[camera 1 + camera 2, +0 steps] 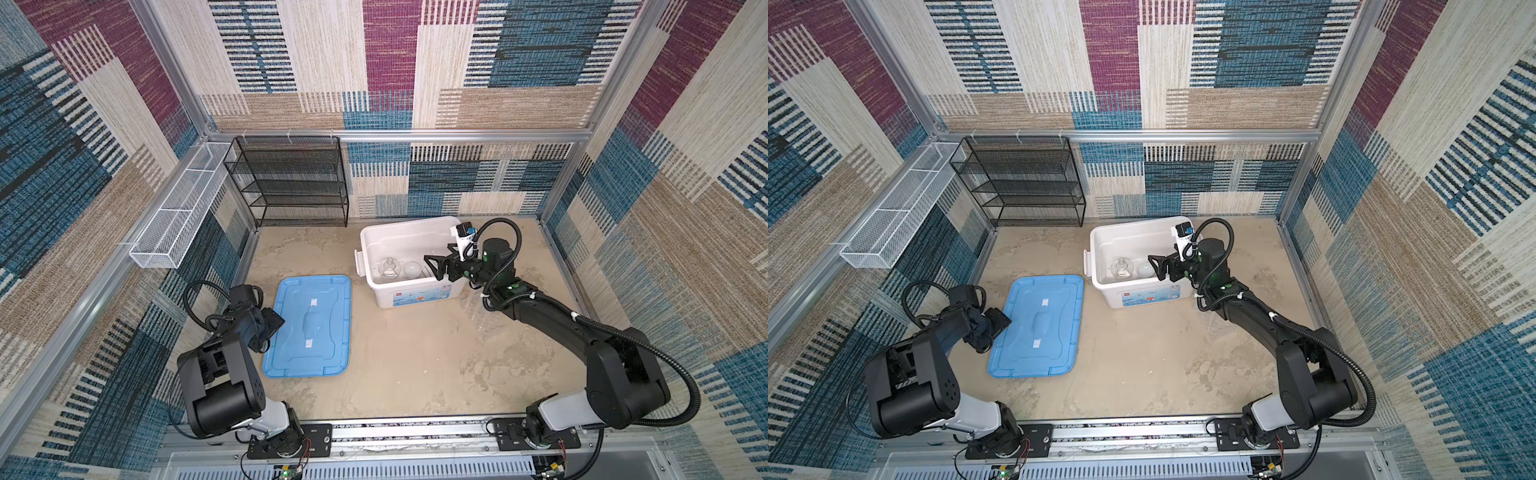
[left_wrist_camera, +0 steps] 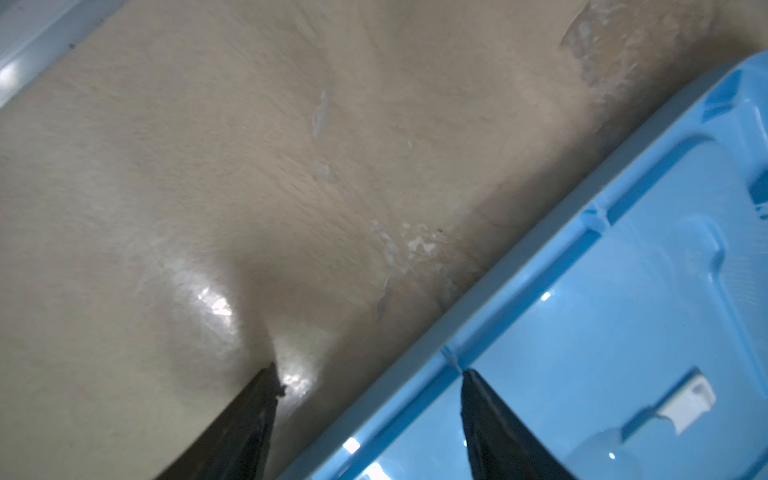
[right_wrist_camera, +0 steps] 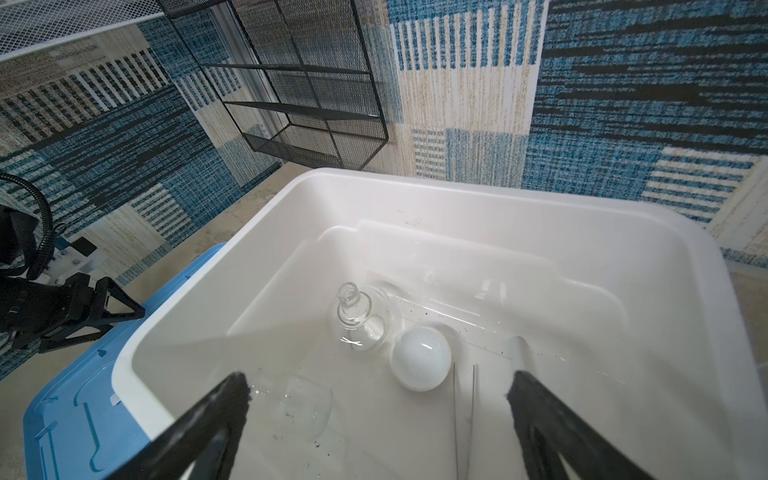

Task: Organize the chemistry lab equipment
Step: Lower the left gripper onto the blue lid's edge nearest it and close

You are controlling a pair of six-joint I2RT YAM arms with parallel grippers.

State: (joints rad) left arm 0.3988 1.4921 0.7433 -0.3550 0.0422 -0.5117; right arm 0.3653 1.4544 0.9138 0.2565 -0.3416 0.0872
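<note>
Open white bin [image 1: 411, 226], blue lid [image 1: 307, 328] beside it, black wire rack [image 1: 291, 183]

Both top views hung high over the front rail [image 1: 415, 432], staring steeply down toward the back wall [image 1: 374, 83], the whole table [image 1: 415, 365] in shot, a near-identical pair. Left wrist camera sat low and close, skimming table and blue lid [image 2: 623, 311]. Right wrist camera peered down into the white bin [image 3: 415, 187] from just above its rim, black wire rack [image 3: 307, 83] beyond, sharing the glass flask [image 3: 361, 320] and that lid with the overheads.
</note>
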